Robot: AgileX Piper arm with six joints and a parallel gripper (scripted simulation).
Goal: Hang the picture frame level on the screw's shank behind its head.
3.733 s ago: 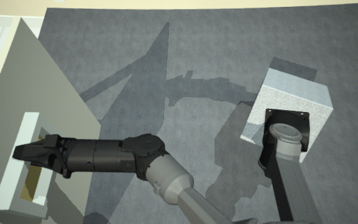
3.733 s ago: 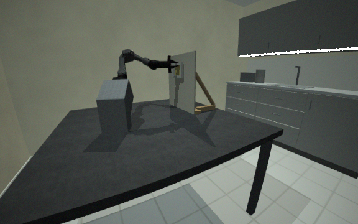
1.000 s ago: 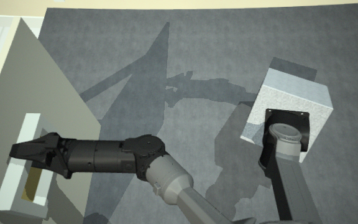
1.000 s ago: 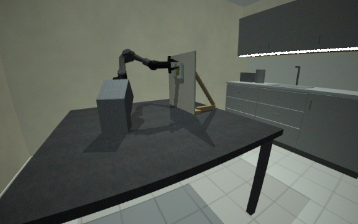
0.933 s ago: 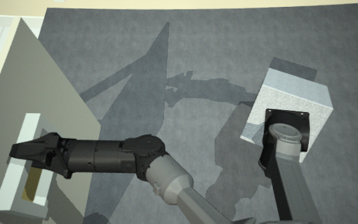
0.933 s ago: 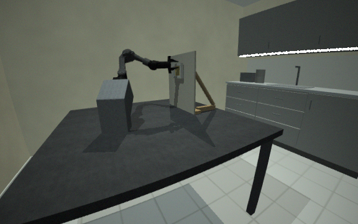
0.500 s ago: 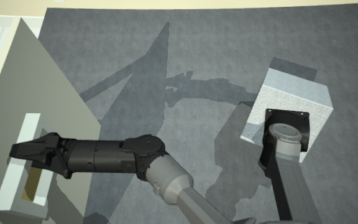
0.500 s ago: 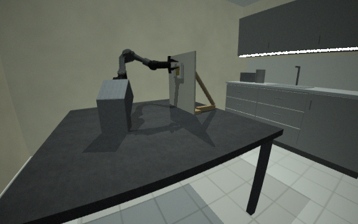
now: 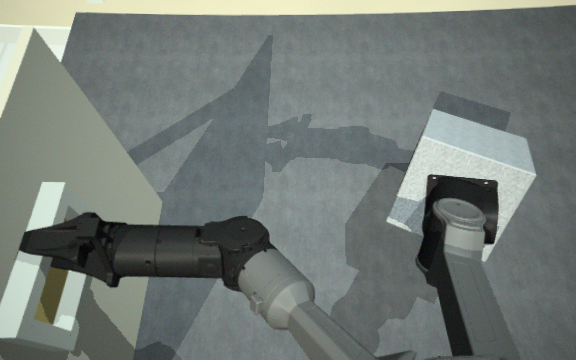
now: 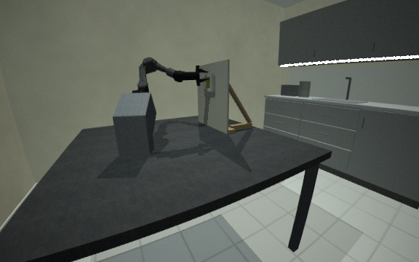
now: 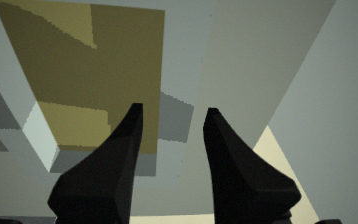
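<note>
Dim kitchen cabinets and a counter line the far wall behind a dark tabletop, on which a grey pedestal block carries the arm's base and an upright grey panel stands propped by a wooden brace.

Against the panel's face sits the picture frame, pale-bordered with an ochre centre. From above, the arm's wrist covers the frame's middle stretch, so only its upper and lower parts show. From the side view the frame is tiny and mostly masked by the tool, and its tilt cannot be judged there.

The tool is spread apart and grips nothing. In the wrist view its two dark fingers stand separated with the frame's pale right border between them, one finger overlapping the frame's lower right corner and the other against plain panel. Whether either finger touches the frame cannot be told.

No view shows the screw: it is either behind the frame or too small to pick out, so whether the frame sits on the shank or the head cannot be told.
</note>
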